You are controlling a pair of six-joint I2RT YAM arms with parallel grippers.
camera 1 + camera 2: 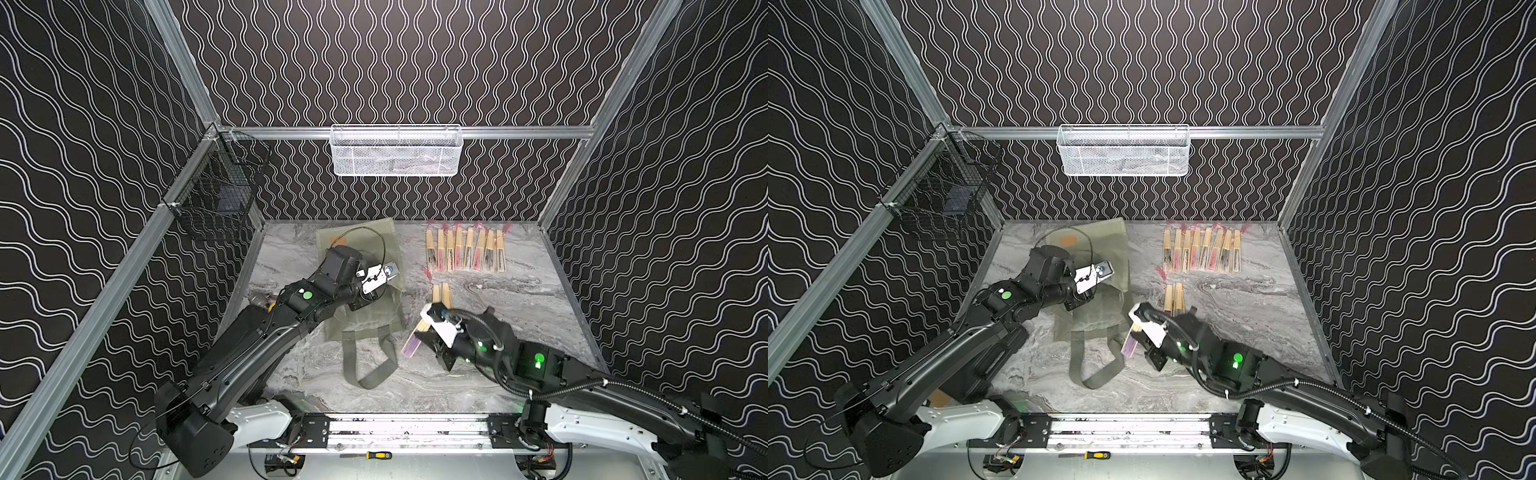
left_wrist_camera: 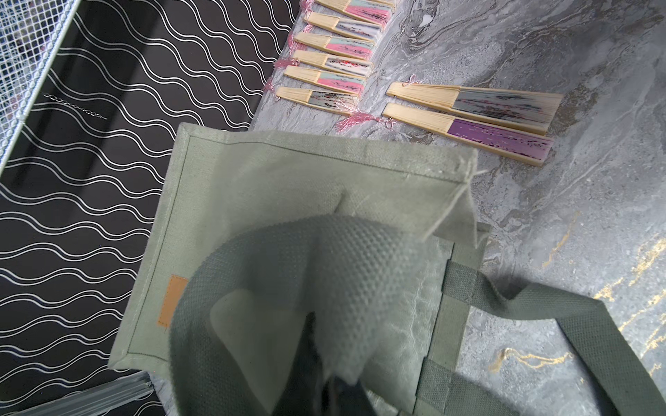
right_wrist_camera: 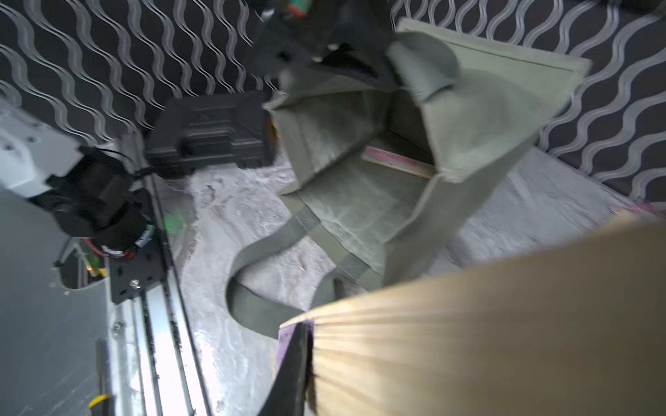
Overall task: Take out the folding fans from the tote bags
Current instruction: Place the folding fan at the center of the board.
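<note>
The grey-green tote bag [image 1: 374, 320] [image 1: 1100, 320] lies at the table's left middle, its mouth facing the front. My left gripper [image 1: 362, 304] [image 2: 338, 396] is shut on one strap handle [image 2: 324, 259] and holds the upper side up, so the mouth gapes. Inside the bag [image 3: 486, 119] one fan with a pink part [image 3: 396, 162] shows. My right gripper [image 1: 428, 332] [image 3: 313, 378] is shut on a purple folding fan [image 1: 411, 345] [image 1: 1128, 345] [image 3: 486, 324] just right of the mouth. Several fans [image 1: 465, 251] [image 1: 1202, 251] lie in a row at the back right, and two more [image 1: 441, 293] [image 2: 468, 119] in front of them.
A white mesh basket [image 1: 395, 151] hangs on the back wall and a black wire basket [image 1: 216, 195] on the left wall. The bag's other strap [image 1: 370, 365] loops toward the front rail, where a screwdriver [image 1: 376, 455] lies.
</note>
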